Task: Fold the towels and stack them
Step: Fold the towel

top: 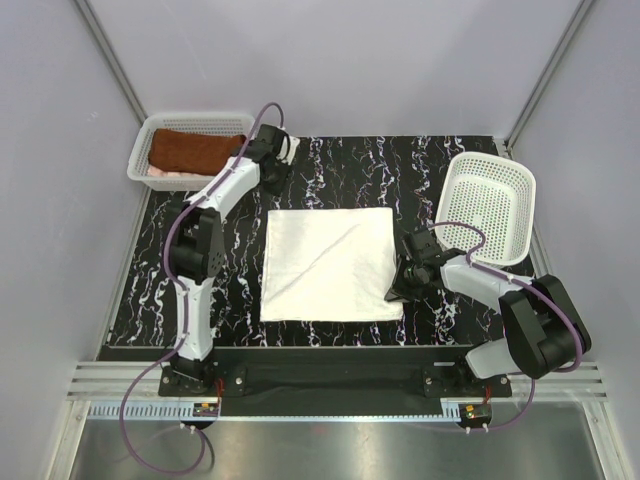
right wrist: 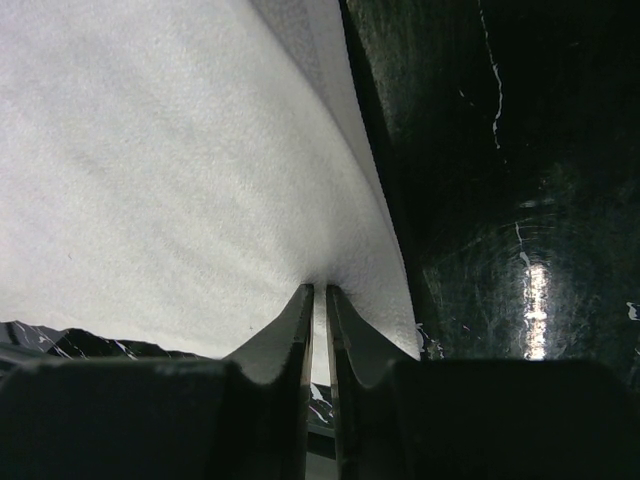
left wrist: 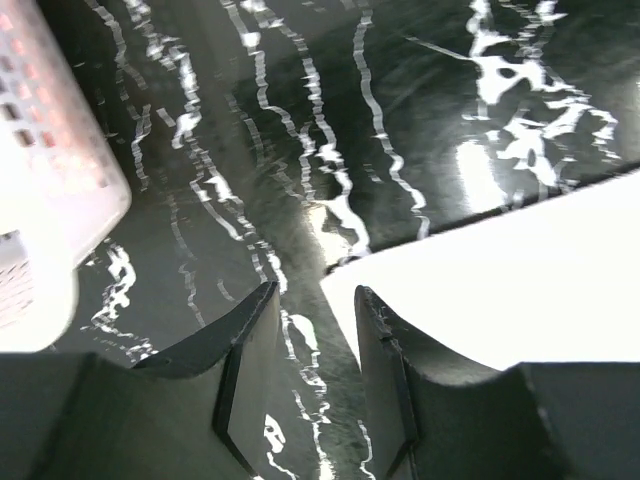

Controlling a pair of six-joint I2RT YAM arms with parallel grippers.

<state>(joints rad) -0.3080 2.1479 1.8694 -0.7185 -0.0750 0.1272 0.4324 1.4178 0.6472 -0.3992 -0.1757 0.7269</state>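
The white towel (top: 330, 262) lies spread flat in the middle of the black marbled table. My right gripper (top: 399, 291) is at its near right corner; in the right wrist view the gripper (right wrist: 319, 290) is shut on the towel's edge (right wrist: 180, 180). My left gripper (top: 272, 184) is open and empty just beyond the far left corner; in the left wrist view the gripper (left wrist: 316, 290) hangs over bare table with the towel corner (left wrist: 500, 290) beside its right finger. The rust-brown towel (top: 193, 150) lies folded in the left basket, with a pale pink edge (top: 160, 173) under it.
The left white mesh basket (top: 190, 122) stands at the far left corner, also in the left wrist view (left wrist: 50, 200). A second white mesh basket (top: 490, 205), empty and tilted, sits at the right edge. Grey walls enclose the table.
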